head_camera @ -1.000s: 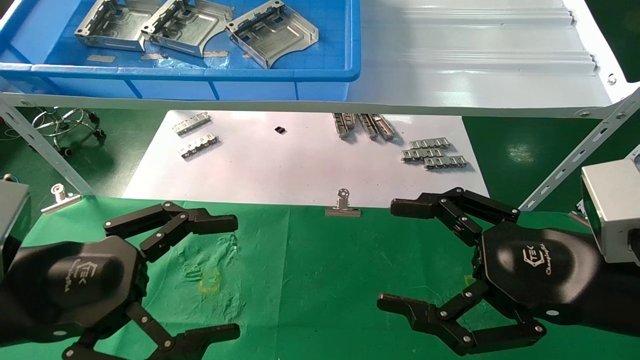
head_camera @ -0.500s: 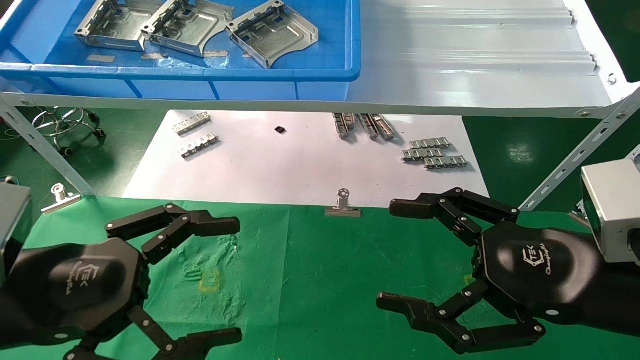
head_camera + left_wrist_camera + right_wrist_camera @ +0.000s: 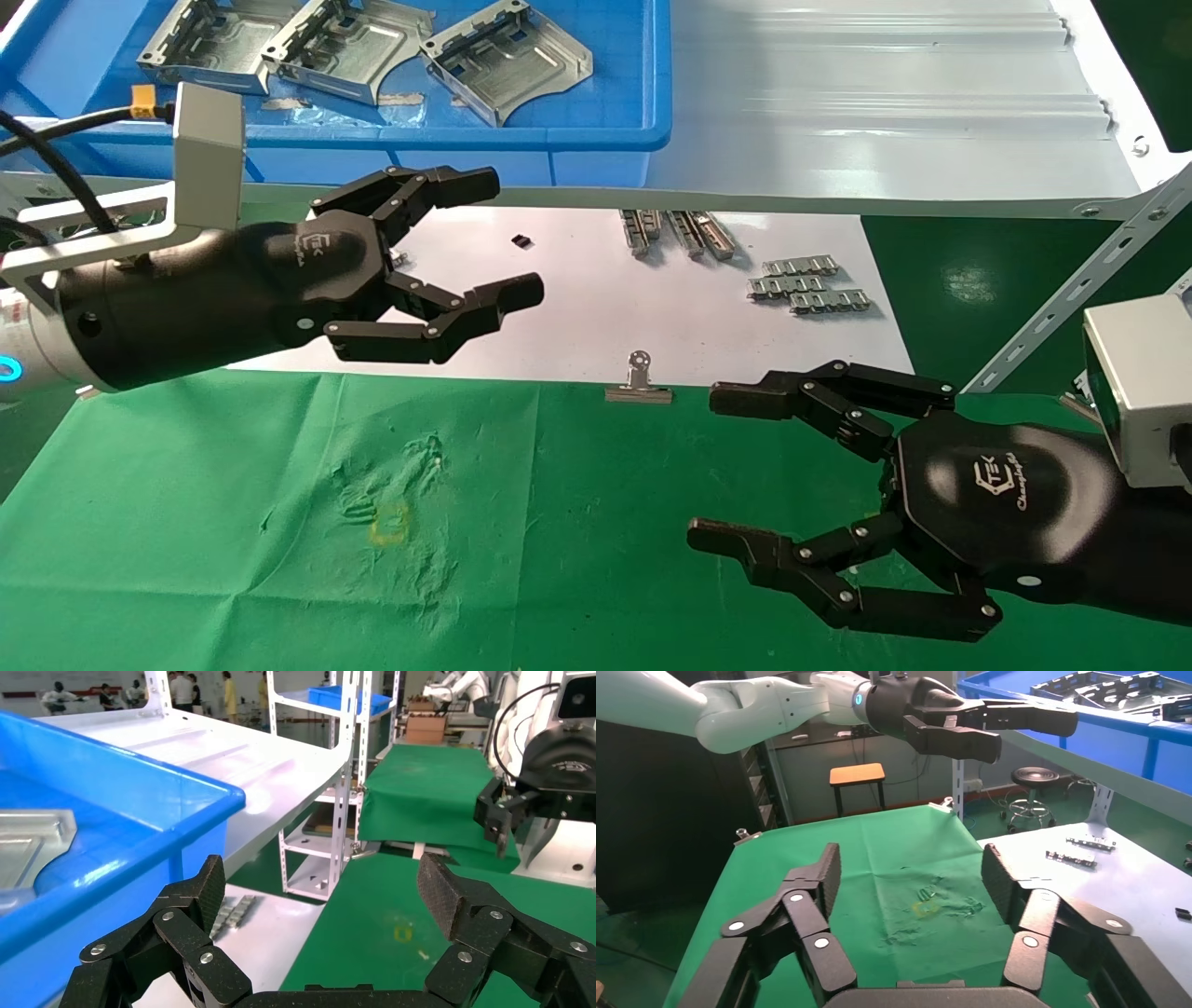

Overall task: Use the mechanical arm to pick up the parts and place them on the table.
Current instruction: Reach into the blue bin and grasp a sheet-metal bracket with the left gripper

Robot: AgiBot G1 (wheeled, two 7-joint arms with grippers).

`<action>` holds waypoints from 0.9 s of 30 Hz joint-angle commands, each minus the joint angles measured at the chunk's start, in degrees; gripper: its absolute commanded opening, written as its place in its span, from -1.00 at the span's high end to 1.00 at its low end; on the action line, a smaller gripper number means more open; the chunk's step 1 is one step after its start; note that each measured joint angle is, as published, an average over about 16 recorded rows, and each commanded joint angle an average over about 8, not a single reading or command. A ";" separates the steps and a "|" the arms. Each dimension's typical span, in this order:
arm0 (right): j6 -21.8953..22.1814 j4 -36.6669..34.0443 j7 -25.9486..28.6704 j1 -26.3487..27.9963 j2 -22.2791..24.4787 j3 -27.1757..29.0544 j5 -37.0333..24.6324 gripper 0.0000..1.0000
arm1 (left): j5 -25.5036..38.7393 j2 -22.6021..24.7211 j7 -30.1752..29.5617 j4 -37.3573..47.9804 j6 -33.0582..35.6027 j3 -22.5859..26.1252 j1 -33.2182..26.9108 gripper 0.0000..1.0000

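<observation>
Three silver parts lie side by side in the blue tray on the raised white shelf, at the far left. My left gripper is open and empty, held in the air just below and in front of the tray's front wall, over the white paper. In the left wrist view its gripper sits beside the tray wall, with one part's edge showing inside. My right gripper is open and empty, low over the green cloth table; the right wrist view shows it above bare cloth.
A white paper sheet carries small toothed strips. A binder clip sits on the cloth's far edge. The white shelf overhangs the paper, and a slanted metal brace stands at the right.
My left gripper has risen from low over the green cloth and moved forward and right to just below the tray's front wall. My right gripper has barely moved.
</observation>
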 commanded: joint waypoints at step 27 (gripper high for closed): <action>0.00 0.00 0.00 0.00 0.00 0.00 0.00 1.00 | 10.78 13.24 11.16 29.18 -18.77 3.83 -25.33 -1.00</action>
